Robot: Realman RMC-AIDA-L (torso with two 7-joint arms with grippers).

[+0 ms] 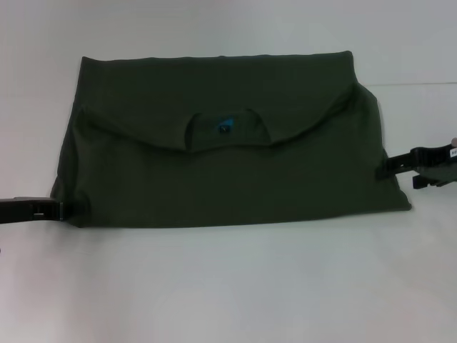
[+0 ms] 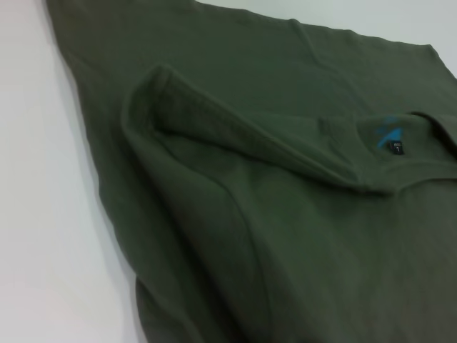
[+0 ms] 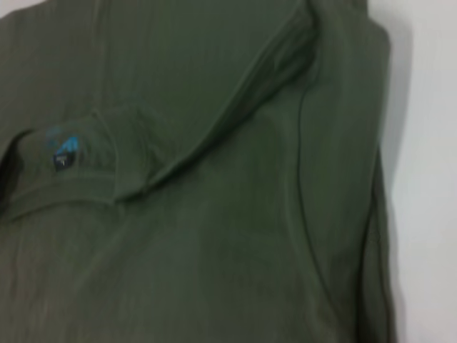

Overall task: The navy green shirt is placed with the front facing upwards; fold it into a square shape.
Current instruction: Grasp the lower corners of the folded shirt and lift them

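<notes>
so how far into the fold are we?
Done: the navy green shirt is folded into a wide band, collar flap on top. In hand: left gripper holds its left edge; right gripper is still open at the right edge. Left: folding those sides inward to make a square.

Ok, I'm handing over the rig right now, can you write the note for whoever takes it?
Left gripper: low at the shirt's near left corner, at the cloth edge.
Right gripper: at the shirt's right edge, about mid-height.
Navy green shirt: lies flat on the white table, already folded once across into a wide rectangle; the collar with its neck label faces up at the middle, on the folded-over layer.
Done: the first crosswise fold.
Left: probably bring the sides in to make a square, then smooth the raised ridge along the fold.
</notes>
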